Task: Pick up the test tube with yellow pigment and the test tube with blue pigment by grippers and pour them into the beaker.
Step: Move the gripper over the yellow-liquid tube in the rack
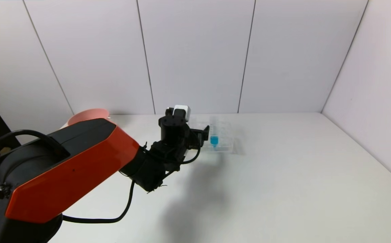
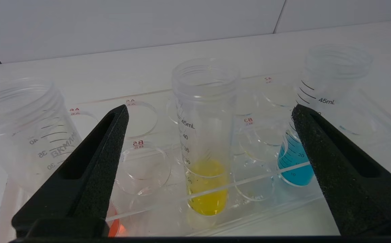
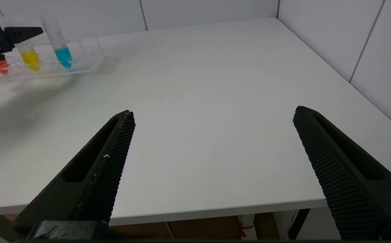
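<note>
The test tube with yellow pigment (image 2: 205,189) stands upright in a clear rack (image 2: 266,202), between the open fingers of my left gripper (image 2: 210,109), which do not touch it. The test tube with blue pigment (image 2: 293,168) stands in the same rack, just past one finger. In the head view my left gripper (image 1: 203,134) is at the rack's near-left side, beside the blue tube (image 1: 214,139); it hides the yellow tube. My right gripper (image 3: 214,111) is open and empty over the table's front edge. The beaker is out of view.
A tube with red-orange liquid (image 3: 0,65) stands at the rack's other end (image 3: 90,64). A pink bowl (image 1: 87,116) sits at the back left behind my left arm. White walls close the table at the back and right.
</note>
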